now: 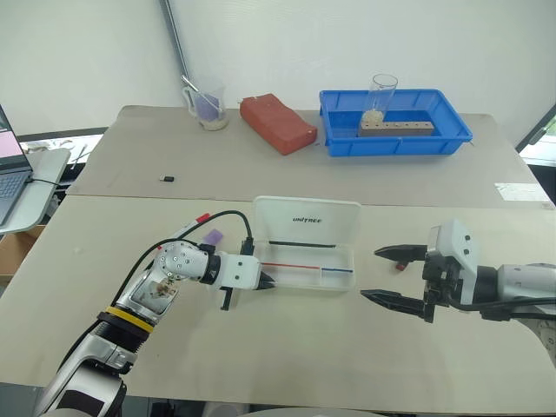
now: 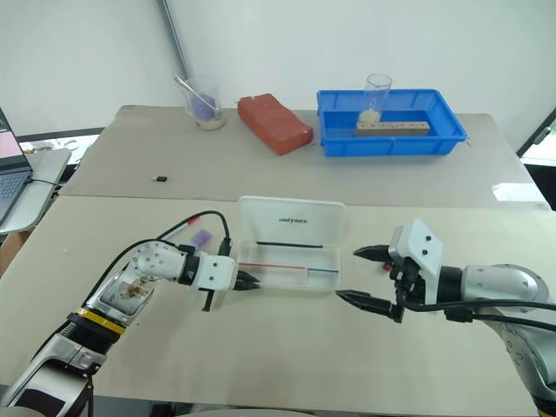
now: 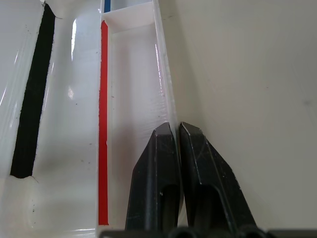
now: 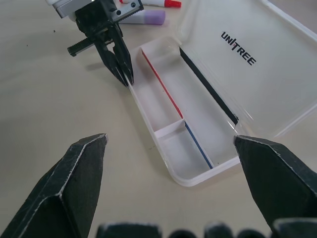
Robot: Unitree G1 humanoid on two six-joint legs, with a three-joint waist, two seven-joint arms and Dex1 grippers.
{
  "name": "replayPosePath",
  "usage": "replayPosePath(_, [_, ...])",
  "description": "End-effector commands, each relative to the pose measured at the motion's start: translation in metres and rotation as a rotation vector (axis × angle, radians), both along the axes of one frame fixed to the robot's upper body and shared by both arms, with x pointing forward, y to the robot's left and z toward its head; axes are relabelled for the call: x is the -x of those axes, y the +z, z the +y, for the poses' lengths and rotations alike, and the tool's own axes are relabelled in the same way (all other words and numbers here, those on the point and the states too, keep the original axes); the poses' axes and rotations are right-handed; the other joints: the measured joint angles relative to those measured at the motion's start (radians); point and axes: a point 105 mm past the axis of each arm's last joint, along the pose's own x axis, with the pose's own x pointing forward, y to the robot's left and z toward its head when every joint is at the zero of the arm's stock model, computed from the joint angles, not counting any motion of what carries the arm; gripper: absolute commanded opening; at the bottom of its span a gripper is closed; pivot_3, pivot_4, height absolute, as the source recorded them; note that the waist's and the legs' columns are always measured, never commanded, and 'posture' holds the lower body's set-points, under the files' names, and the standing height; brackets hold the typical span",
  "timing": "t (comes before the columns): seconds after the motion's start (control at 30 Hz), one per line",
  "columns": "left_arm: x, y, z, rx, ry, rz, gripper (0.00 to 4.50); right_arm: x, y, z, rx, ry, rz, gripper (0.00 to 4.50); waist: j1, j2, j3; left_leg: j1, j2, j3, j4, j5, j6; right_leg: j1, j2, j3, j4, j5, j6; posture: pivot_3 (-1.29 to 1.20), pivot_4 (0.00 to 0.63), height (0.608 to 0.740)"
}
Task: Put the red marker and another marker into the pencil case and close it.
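Red marker (image 4: 157, 3) and the lavender highlighter (image 4: 148, 18) are both still out on the counter (image 1: 287, 347), side by side just off the pencil case's left end, behind my left wrist. From the left hand (image 1: 265, 281) they sit at about 10 o'clock in the head view, near but partly hidden by the arm and cable. Long axes run diagonally, at an angle to the case.

Pencil case (image 1: 343, 257) is open, lid (image 1: 306, 218) laid back flat, tray toward me. Inside: a thin red stick (image 3: 103, 124), a thin blue one (image 4: 198, 147), and a black strip (image 3: 32, 99) along the hinge side. No markers in it yet.

Left hand is closed on the tray's near wall by its left end, holding it between the fingers. Right hand (image 1: 389, 275) is wide open, empty, hovering well to the right of the case.

I'd judge left arm is the nearer one for both markers: it has to back off the case and swing to 10 o'clock.

Right wrist view gives me the red cap and purple cap clearly beyond the left hand. Left wrist view shows the fingers pinching the tray wall between them.
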Motion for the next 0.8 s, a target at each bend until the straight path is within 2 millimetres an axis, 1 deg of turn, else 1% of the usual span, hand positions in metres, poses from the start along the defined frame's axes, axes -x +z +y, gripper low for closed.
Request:
replayPosePath(0.03, [0.006,0.005,-0.006,0.036,-0.023,-0.003,0.05,-0.003,0.011,0.002,-0.013,0.009,-0.056,4.5,0.0,0.0,0.0,0.0,0.0,0.0,0.0,0.0,0.0,0.0,0.0,0.0,0.0,0.0,0.0,0.0,0.15,0.74])
replayPosePath(0.37, [0.011,0.005,-0.007,0.059,0.004,0.039,0.05,-0.008,0.016,0.01,-0.029,0.015,-0.061,4.5,-0.001,0.0,0.0,0.0,0.0,0.0,0.0,0.0,0.0,0.0,0.0,0.0,0.0,0.0,0.0,0.0,0.15,0.74])
replayPosePath(0.77, [0.018,-0.003,-0.004,0.045,0.03,0.054,0.05,-0.01,0.021,0.012,-0.029,0.027,-0.057,4.5,0.0,0.001,-0.001,0.001,0.0,0.0,0.0,0.0,0.0,0.001,0.0,0.0,0.0,0.0,0.0,0.0,0.15,0.74])
replayPosePath(0.8, [0.018,-0.003,-0.004,0.048,0.031,0.053,0.38,-0.01,0.021,0.012,-0.029,0.028,-0.056,4.5,0.0,0.001,-0.001,0.001,0.0,0.0,0.0,0.0,0.0,0.001,0.0,0.0,0.0,0.0,0.0,0.0,0.15,0.74])
